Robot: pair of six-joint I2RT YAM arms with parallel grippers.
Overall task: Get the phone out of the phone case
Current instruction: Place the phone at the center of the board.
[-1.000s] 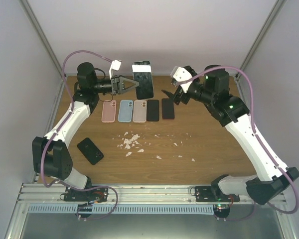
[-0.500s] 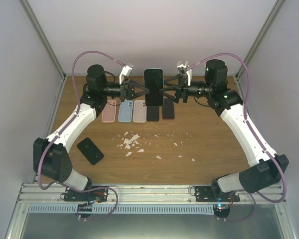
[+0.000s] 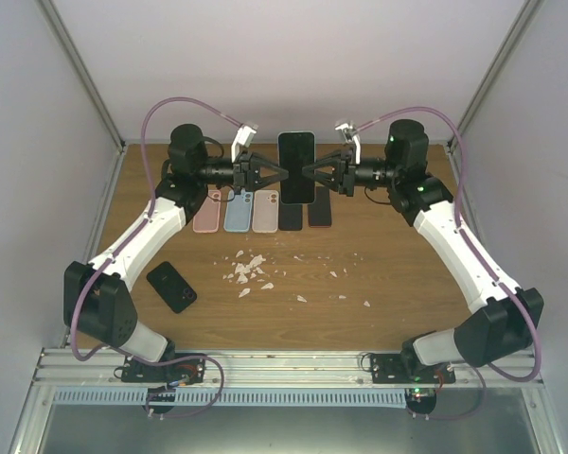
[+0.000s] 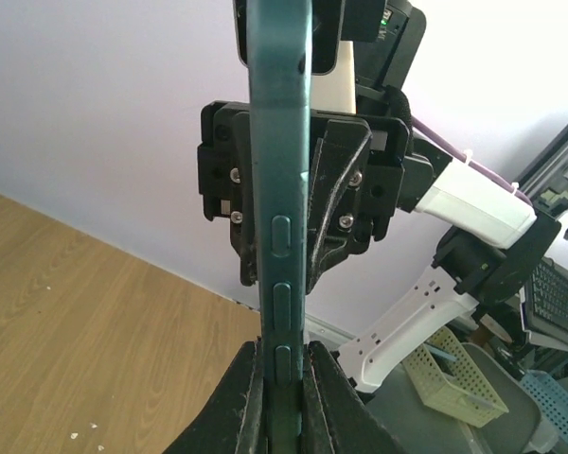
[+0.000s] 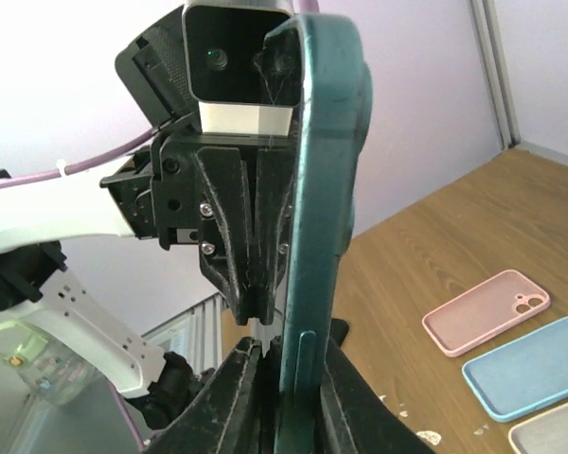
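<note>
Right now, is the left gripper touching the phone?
Touching. In the left wrist view the left gripper has both fingers pressed against opposite faces of the phone, with no gap on either side.

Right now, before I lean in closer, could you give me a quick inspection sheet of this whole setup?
Surface: wooden table, brown board.
Job's things: cased phone held upright in the air over the table's far side.
Clutter: five loose cases in a row below it; black phone or case lying flat near the left arm, cannot tell which; white crumbs scattered mid-table.
Grippers: left gripper shut on one edge of the cased phone; right gripper shut on the opposite edge.
Cables: purple cable looping over the left arm, another over the right.
Surroundings: white walls, metal frame; plastic baskets and a keyboard outside.
</note>
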